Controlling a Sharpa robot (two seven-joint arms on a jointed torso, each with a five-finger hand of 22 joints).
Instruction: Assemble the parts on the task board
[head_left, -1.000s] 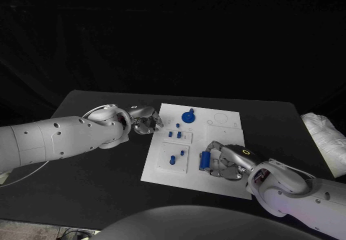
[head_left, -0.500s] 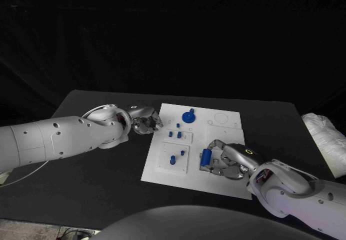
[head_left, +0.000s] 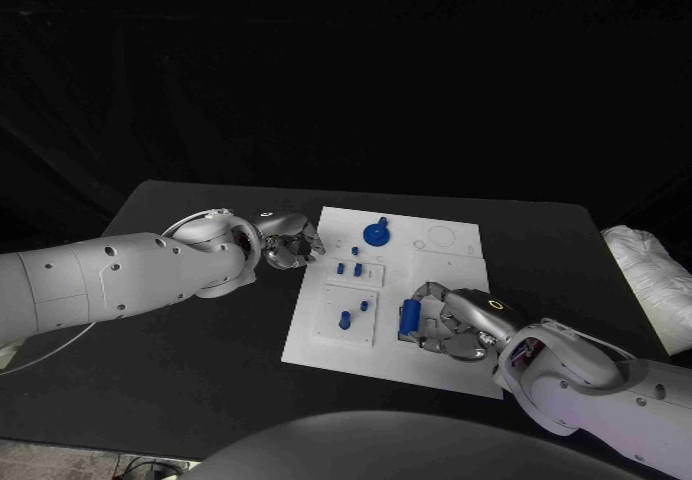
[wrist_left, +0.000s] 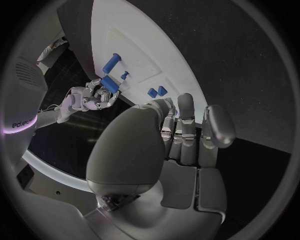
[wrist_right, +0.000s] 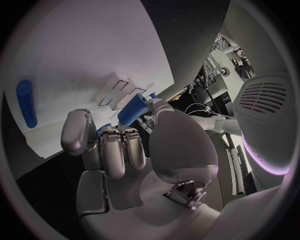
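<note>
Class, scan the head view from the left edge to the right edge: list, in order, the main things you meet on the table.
Left silver hand → white task board → right silver hand holding a blue cylindrical part → crumpled white cloth at the table's right edge.

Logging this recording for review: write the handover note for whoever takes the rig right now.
Right hand holds a blue cylinder part over the near right part of the task board.
Left hand is at the board's left edge, fingers curled, holding nothing.
On the board: a round blue part, small pegs, an oblong piece.
Left: seat the cylinder, then assemble the rest.
</note>
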